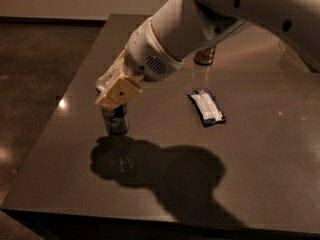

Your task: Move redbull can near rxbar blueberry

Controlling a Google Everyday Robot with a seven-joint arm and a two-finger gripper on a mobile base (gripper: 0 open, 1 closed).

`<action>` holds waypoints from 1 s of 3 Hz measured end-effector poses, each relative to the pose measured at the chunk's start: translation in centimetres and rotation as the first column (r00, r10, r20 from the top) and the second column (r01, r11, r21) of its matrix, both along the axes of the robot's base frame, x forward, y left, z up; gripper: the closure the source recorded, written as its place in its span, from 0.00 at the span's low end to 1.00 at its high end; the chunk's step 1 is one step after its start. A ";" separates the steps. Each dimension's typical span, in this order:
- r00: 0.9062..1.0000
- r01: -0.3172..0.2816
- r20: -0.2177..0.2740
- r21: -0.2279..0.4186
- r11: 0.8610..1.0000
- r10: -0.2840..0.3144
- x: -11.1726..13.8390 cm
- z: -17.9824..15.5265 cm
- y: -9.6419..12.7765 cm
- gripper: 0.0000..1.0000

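The redbull can [115, 120], slim and silver-and-blue, stands upright at the left of the dark table, with only its lower part showing below the gripper. My gripper [115, 100] comes down from the upper right and is shut around the can's top; a tan finger [119, 91] covers it. The can seems to be held just above the table, over its own shadow. The rxbar blueberry [206, 106], a flat dark-blue wrapper with a white panel, lies flat to the right of the can, about a can's length or more away.
A shorter gold can [205, 56] stands at the back, partly hidden behind my arm. The table's left edge [60, 124] is close to the redbull can, and the front edge [150, 218] lies beyond the arm's large shadow.
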State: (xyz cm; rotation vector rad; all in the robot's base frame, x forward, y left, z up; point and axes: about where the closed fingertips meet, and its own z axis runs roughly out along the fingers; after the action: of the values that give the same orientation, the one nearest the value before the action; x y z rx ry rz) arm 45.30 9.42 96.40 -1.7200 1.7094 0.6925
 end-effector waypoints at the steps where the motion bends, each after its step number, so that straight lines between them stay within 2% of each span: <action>1: 0.997 0.077 -0.004 0.007 0.997 -0.077 2.9 0.8 -4.1 1.00; 3: 0.984 0.179 -0.013 0.008 0.984 -0.179 6.0 0.9 -9.5 1.00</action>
State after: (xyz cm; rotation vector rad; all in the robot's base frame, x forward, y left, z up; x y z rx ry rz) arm 51.26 -0.05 97.30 -1.5348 1.8398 0.6289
